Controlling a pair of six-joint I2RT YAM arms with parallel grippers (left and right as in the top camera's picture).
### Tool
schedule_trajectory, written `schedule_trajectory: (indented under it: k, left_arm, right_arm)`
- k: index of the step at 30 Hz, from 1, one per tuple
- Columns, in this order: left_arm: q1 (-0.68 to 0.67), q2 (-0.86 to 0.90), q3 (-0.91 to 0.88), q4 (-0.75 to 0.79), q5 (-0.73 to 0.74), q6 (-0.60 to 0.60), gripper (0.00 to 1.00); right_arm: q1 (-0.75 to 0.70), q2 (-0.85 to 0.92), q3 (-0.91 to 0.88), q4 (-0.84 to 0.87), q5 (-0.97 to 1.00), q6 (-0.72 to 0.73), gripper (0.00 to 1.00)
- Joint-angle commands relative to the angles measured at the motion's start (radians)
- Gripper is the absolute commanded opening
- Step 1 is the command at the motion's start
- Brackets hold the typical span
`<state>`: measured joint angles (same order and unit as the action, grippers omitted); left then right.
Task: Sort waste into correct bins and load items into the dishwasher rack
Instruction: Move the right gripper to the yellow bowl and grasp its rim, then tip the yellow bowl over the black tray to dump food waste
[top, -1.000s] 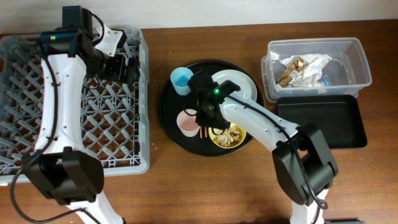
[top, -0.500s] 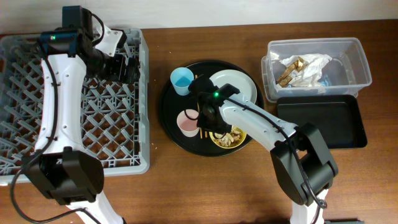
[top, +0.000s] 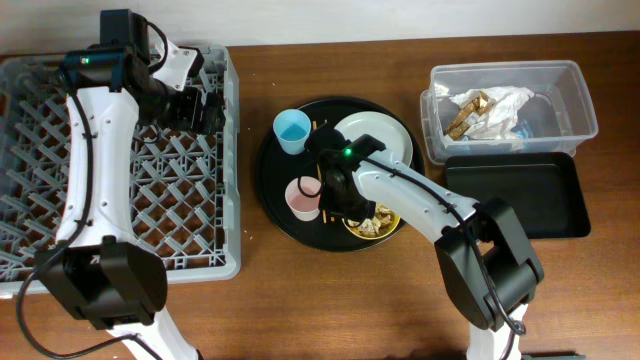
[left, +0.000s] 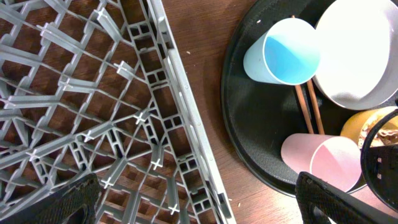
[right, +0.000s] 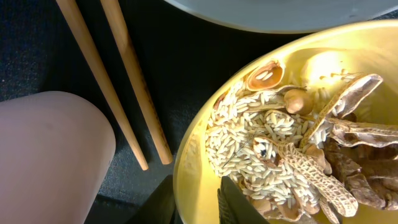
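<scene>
My right gripper (top: 345, 207) (right: 196, 202) is closing on the left rim of the yellow bowl (top: 380, 226) (right: 311, 68), one finger inside and one outside. The bowl holds brown scraps and rice-like grains (right: 292, 162). The chopsticks (right: 124, 74) (left: 308, 109), pink cup (top: 302, 197) (right: 50, 155), light blue cup (top: 292, 128) (left: 283, 53) and pale plate (top: 385, 135) share the round black tray (top: 272, 190). My left gripper (top: 195, 108) (left: 196, 205) is open and empty over the right edge of the grey dishwasher rack (top: 120, 200). Napkins (top: 490, 110) lie in the clear tub (top: 575, 95).
The shallow black rectangular tray (top: 520, 195) lies just in front of the clear tub at the right. Bare wooden table (top: 330, 300) runs between the rack and the round tray and along the front.
My right gripper has shifted slightly toward the front, settling onto the yellow bowl's rim. The bowl has moved a little with it. The left arm has not moved.
</scene>
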<state>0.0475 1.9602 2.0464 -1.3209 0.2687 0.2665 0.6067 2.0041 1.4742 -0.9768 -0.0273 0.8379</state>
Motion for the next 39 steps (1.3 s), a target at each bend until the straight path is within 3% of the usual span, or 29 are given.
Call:
schedule_trajectory:
  k: [1, 10, 14, 20, 25, 32, 39]
  left_arm:
    - [0.006, 0.009, 0.017, -0.001, -0.003, 0.012, 0.99]
    - [0.006, 0.009, 0.017, -0.001, -0.003, 0.012, 0.99]
    - [0.006, 0.009, 0.017, -0.001, -0.003, 0.012, 0.99]
    - [0.006, 0.009, 0.017, -0.001, -0.003, 0.012, 0.99]
    - [0.006, 0.009, 0.017, -0.001, -0.003, 0.012, 0.99]
    - [0.006, 0.009, 0.017, -0.001, -0.003, 0.012, 0.99]
    - [0.006, 0.009, 0.017, -0.001, -0.003, 0.012, 0.99]
  right_arm:
    - [0.002, 0.018, -0.012, -0.006, 0.002, 0.005, 0.21]
    - [0.002, 0.047, -0.012, -0.004, -0.003, 0.005, 0.19]
    - [0.002, 0.046, -0.011, -0.002, -0.003, 0.005, 0.05]
    - [0.001, 0.04, 0.021, -0.034, -0.003, -0.002, 0.04]
    - [-0.026, 0.0, 0.093, -0.113, 0.004, -0.089, 0.04]
    - [-0.146, -0.084, 0.335, -0.366, -0.076, -0.354, 0.04]
    - [-0.362, -0.229, 0.425, -0.435, -0.237, -0.583, 0.04]
